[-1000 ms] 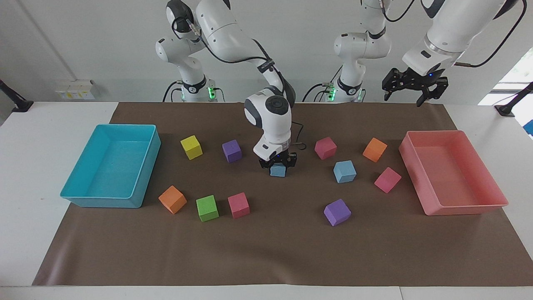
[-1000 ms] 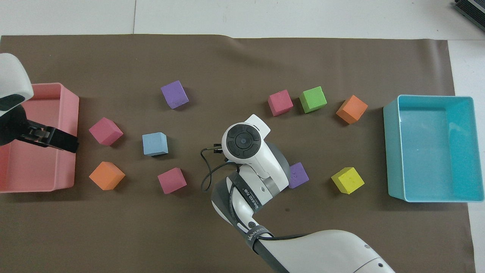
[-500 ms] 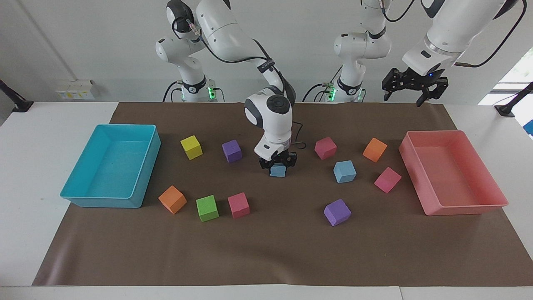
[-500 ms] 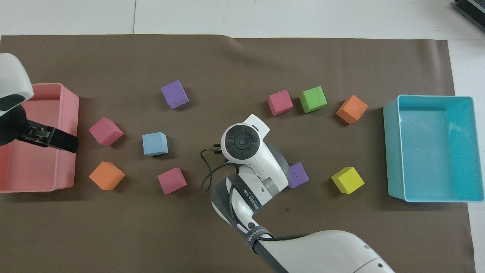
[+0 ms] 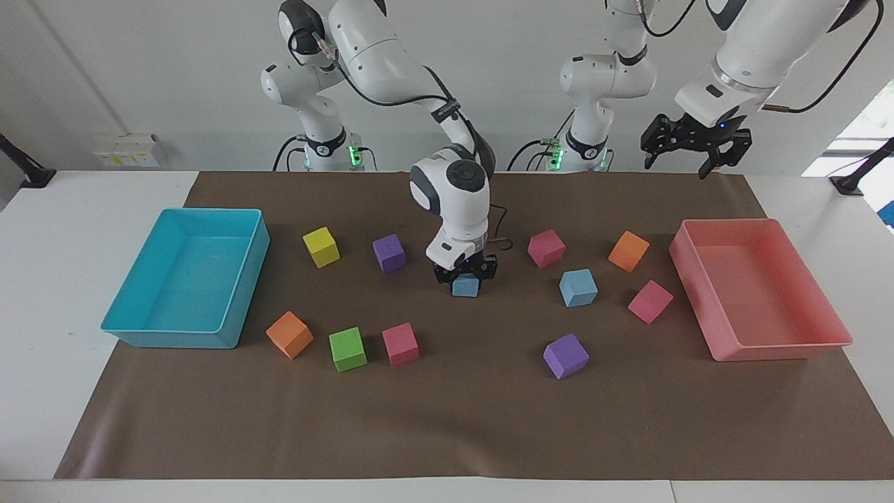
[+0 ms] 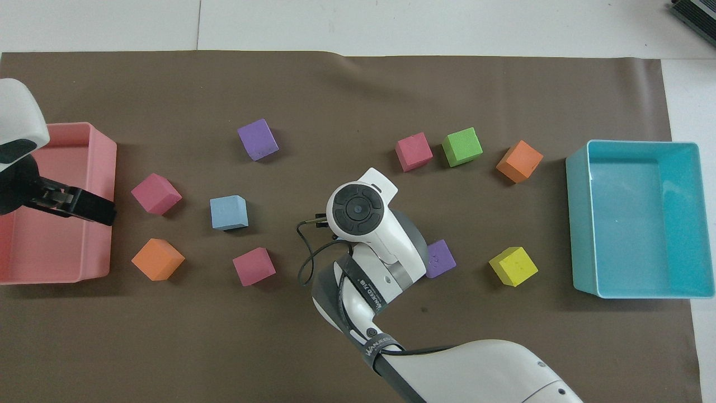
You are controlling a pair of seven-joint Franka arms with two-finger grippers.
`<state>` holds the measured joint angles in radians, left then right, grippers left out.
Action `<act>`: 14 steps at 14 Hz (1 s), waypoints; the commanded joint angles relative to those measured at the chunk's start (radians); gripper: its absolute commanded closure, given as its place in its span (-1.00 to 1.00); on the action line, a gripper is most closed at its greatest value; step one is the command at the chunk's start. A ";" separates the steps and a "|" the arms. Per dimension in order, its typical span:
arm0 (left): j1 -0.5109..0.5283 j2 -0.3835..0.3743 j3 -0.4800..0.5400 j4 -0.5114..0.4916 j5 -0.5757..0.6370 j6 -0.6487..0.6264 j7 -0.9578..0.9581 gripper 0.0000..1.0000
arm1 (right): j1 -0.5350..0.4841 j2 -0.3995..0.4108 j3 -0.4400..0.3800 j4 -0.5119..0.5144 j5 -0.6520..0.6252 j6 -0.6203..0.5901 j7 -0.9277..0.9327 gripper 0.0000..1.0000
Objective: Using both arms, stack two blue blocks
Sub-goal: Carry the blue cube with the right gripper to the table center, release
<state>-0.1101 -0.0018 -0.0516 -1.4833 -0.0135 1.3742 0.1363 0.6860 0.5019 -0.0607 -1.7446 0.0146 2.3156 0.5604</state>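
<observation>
Down at one blue block (image 5: pixel 465 286) at mid-tabletop, the right tool (image 5: pixel 466 271) is opening its fingers around it. Lifting should be going straight up before crossing to the second blue block (image 5: pixel 578 288) nearby. Left tool (image 5: pixel 695 142) is waiting, spread open, over the pink tray (image 5: pixel 782 349).

Matt foam blue blocks (image 5: pixel 578 287); glossy plastic trays (image 5: pixel 824 307)

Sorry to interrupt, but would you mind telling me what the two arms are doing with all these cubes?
The right gripper is down at mid-table, open around one blue block that is at or just above the brown mat. The second blue block sits free on the mat, toward the left arm's end. The left gripper waits open in the air near the pink tray. Nothing is stacked yet.
</observation>
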 commanded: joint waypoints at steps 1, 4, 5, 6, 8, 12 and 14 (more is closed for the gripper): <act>0.001 -0.026 0.001 -0.028 -0.010 -0.001 0.006 -1.00 | -0.010 0.001 0.002 -0.006 -0.002 -0.008 -0.049 -1.00; 0.001 -0.024 0.001 -0.026 -0.010 0.005 0.006 -1.00 | -0.010 -0.005 0.002 -0.006 -0.004 -0.012 -0.054 -1.00; 0.001 -0.023 0.001 -0.023 -0.010 0.006 0.005 -1.00 | -0.013 -0.019 0.002 -0.006 -0.004 -0.016 -0.054 -1.00; 0.001 -0.021 0.001 -0.020 -0.010 0.014 0.005 -1.00 | -0.014 -0.026 0.001 -0.006 -0.004 -0.031 -0.054 -1.00; 0.007 -0.017 0.001 -0.020 -0.010 0.066 0.005 -1.00 | -0.019 -0.054 0.001 -0.006 0.001 -0.047 -0.053 -1.00; 0.012 -0.012 0.001 -0.018 -0.016 0.104 0.006 -1.00 | -0.040 -0.111 -0.001 -0.004 0.014 -0.082 -0.054 -1.00; 0.009 -0.007 0.001 -0.020 -0.020 0.118 0.005 -1.00 | -0.065 -0.149 -0.001 -0.004 0.047 -0.097 -0.062 -1.00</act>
<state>-0.1100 -0.0009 -0.0477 -1.4834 -0.0176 1.4620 0.1362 0.6516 0.3999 -0.0671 -1.7403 0.0244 2.2491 0.5337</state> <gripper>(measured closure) 0.000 0.000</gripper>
